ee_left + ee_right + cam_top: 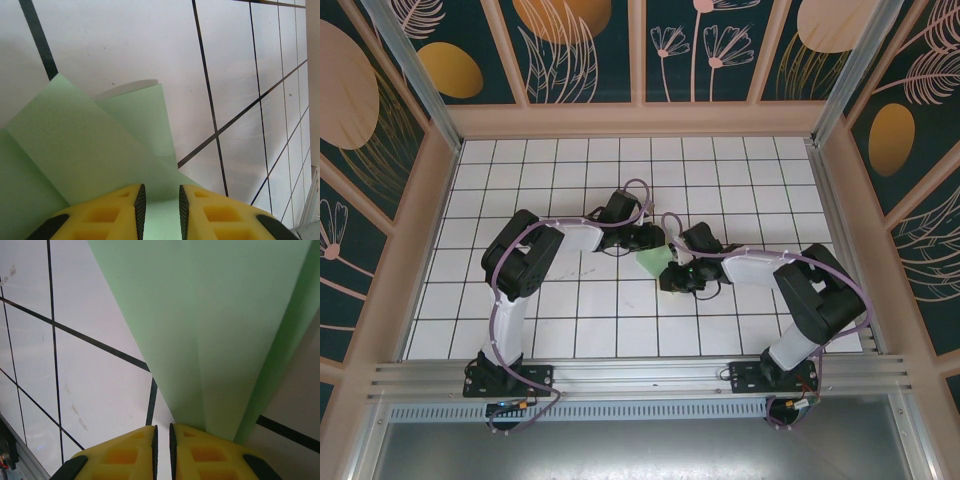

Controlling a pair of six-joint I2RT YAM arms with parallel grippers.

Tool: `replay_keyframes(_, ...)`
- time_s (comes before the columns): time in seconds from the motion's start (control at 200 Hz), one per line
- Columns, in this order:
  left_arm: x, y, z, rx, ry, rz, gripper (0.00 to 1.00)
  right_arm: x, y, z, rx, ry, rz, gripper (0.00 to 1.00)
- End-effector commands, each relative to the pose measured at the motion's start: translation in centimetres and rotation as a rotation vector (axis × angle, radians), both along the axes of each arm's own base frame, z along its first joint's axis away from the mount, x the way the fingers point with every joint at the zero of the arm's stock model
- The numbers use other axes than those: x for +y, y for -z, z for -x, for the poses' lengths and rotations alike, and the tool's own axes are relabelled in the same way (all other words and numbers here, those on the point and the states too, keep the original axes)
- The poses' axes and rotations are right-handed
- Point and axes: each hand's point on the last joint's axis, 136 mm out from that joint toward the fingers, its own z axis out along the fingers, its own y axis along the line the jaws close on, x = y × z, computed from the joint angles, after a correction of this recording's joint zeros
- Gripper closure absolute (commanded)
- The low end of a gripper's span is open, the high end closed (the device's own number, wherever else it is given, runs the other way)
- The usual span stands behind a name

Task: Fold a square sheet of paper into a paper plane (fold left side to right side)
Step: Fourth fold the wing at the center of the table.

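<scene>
Left tool [161, 212] is part open over the far edge of the square sheet of paper [653, 259], already creased, mid-table [570, 320] between both arms. Right tool [161, 450], nearly closed, is at its other end. Advise: align edges squarely, keep the paper taut, then press the crease.

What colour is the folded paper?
Pale green paper, plain and unmarked; clearest from the left wrist.
</scene>
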Motion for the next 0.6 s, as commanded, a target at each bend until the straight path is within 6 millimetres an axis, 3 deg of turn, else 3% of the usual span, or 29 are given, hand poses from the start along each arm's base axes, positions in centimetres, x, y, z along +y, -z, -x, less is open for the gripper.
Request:
replay_keyframes(0.0,5.0,8.5,2.6,0.138,-0.058,-0.276,0.71,-0.6,0.8,0.2,0.017,0.013,0.017,0.82)
replay_keyframes(0.305,5.0,8.7,2.6,0.139,-0.060,-0.281,0.71,-1.2,1.4,0.6,0.038,0.019,0.024,0.82)
replay_keyframes(0.596,5.2,8.9,2.5,0.141,-0.063,-0.286,0.71,-1.7,2.3,2.3,0.093,0.005,0.027,0.82)
